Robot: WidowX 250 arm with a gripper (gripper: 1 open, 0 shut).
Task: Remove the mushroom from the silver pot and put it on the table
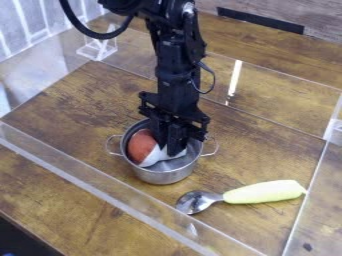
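Observation:
The silver pot [168, 176] stands on the wood-plank table [80, 110] near the front wall. Inside it the mushroom [138, 148] lies on its side, red-orange cap to the left and white stem pointing right. My gripper [170, 146] points straight down into the pot from the black arm above. Its fingers are drawn close together on the mushroom's white stem. The fingertips are inside the pot's rim.
A spoon [247, 194] with a yellow-green handle lies on the table just right of the pot. A thin white stick [235, 80] lies behind the arm. Clear acrylic walls [80, 180] edge the table at front and sides.

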